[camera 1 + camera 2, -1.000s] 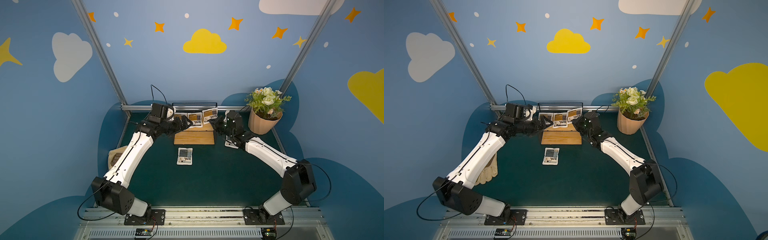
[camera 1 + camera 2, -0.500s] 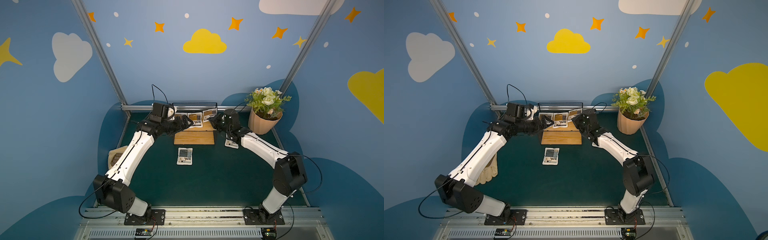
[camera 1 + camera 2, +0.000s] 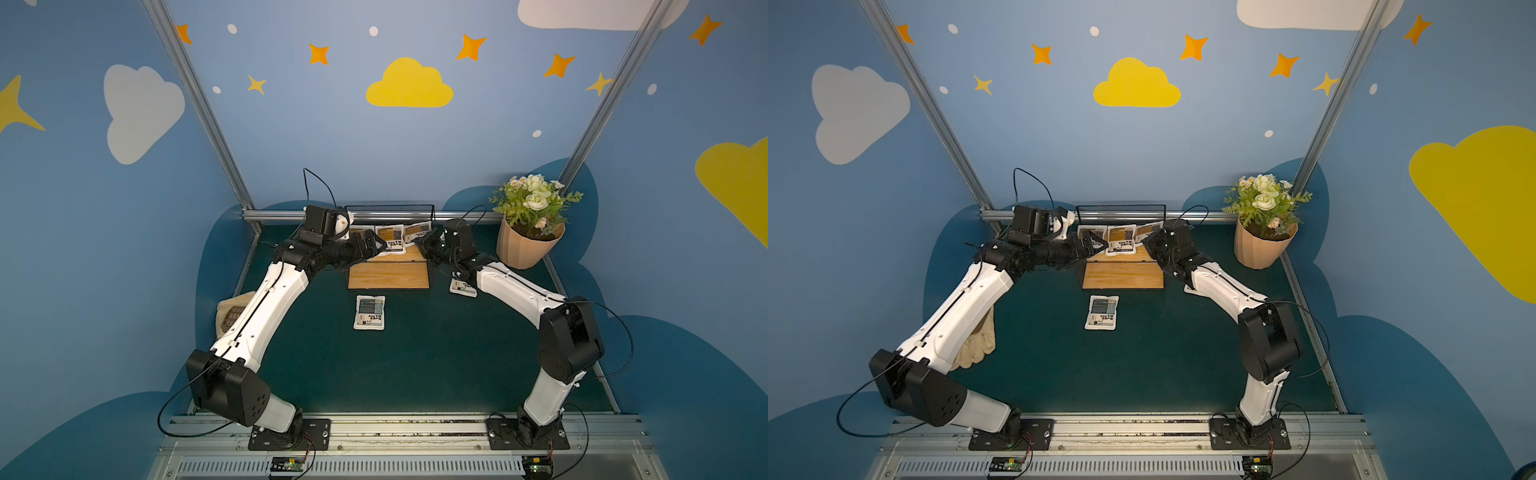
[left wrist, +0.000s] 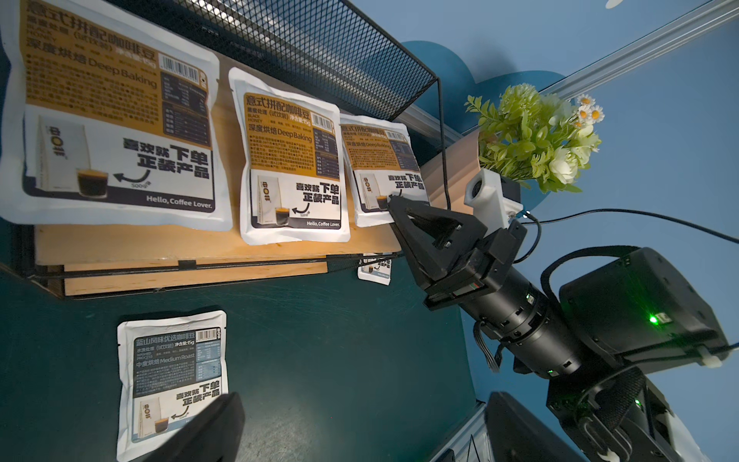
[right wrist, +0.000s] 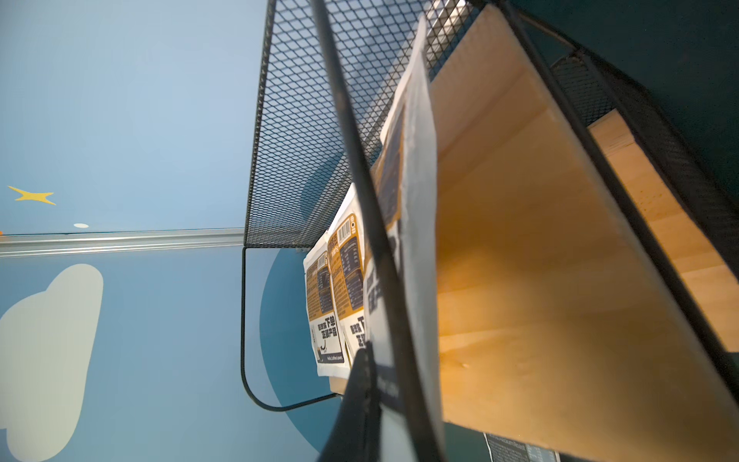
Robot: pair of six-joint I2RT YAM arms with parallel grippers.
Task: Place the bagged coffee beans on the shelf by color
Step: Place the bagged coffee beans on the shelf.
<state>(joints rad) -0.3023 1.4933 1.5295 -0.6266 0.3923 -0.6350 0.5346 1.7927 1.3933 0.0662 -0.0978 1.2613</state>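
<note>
Blue walls painted with clouds and stars close in a dark green mat (image 3: 415, 365). On it, the right gripper (image 4: 394, 201) has its jaws pressed together at the near corner of the third orange pouch (image 4: 376, 160). It looks to be pinching that corner, though the right wrist view is too close and too crossed by wire to be sure. That pouch rests at the right end of the upper board (image 4: 200, 244) of the shelf (image 3: 390, 208), beside the middle orange pouch (image 4: 292, 160) and the first orange pouch (image 4: 116, 120). The left gripper (image 3: 375, 245) hovers at the row's other end, spread wide and empty. The lower board (image 3: 388, 275) is bare. One grey-blue pouch (image 3: 369, 312) lies flat on the mat in front of the shelf. The other grey-blue pouch (image 3: 462, 287) lies by the shelf's right end, partly under the right arm.

The orange row seems to be at its last placement. The next move is probably to let go and back out without dragging the pouch off the edge. After that, the two grey-blue pouches should go to the lower board.
</note>
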